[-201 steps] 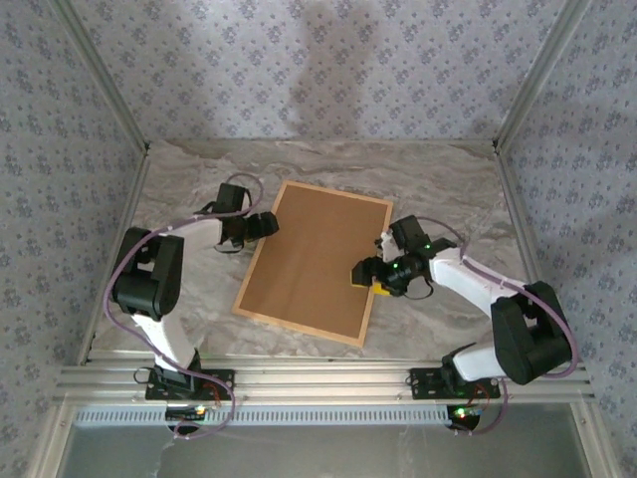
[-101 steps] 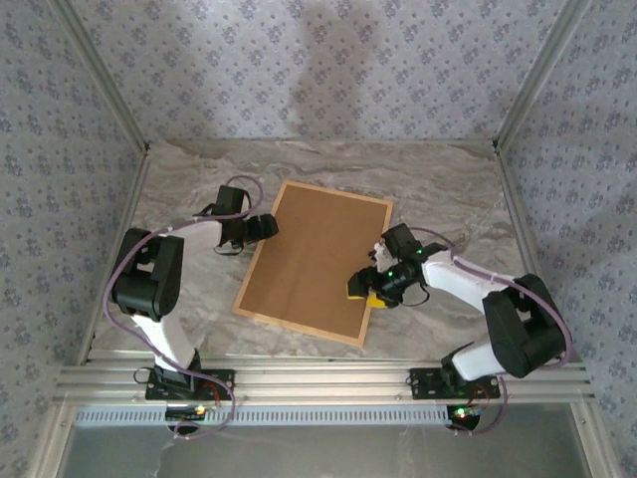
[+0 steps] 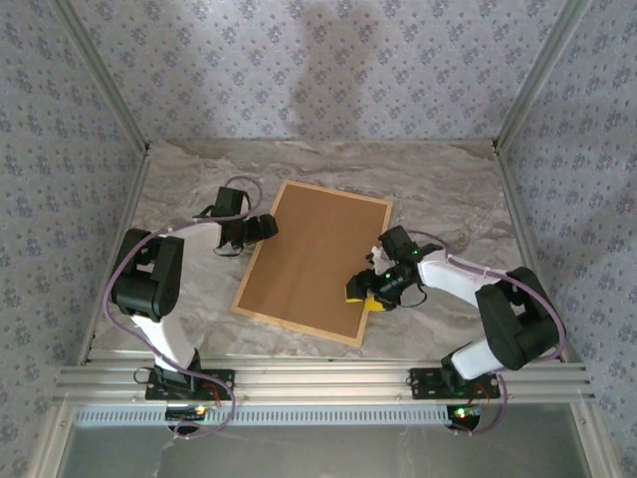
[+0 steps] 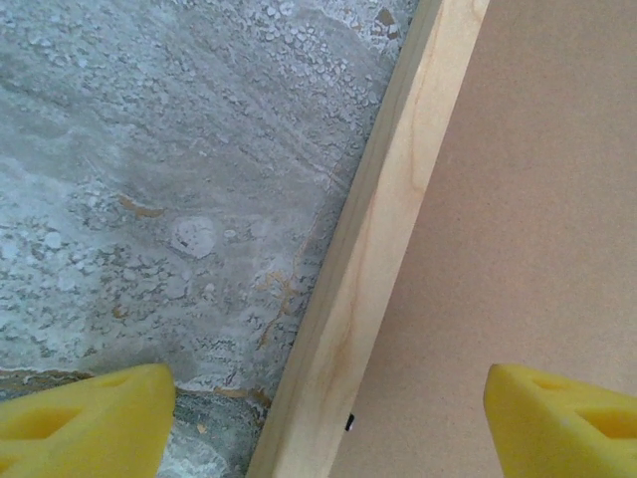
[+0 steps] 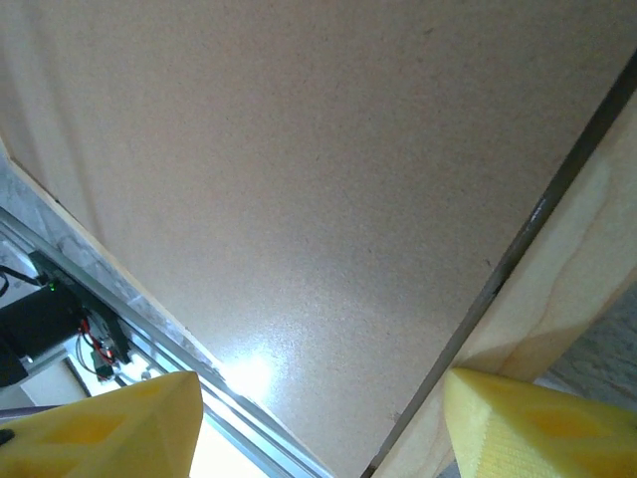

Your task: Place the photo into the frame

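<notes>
Top external: right gripper (image 3: 361,292), fingers apart, has slid toward 6 o'clock along the frame (image 3: 297,328), left gripper (image 3: 268,226) open at 9, likely seating the board (image 3: 317,254).

Soft even light; a glare patch whitens the board (image 5: 249,373).

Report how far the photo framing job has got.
Done: the backing board sits inside the frame, flat on the table. In hand: the left fingers hang open astride the frame's left rail, the right fingers open over the right rail near its front corner. Left: whether the photo lies under the board cannot be told; nothing is gripped.
</notes>
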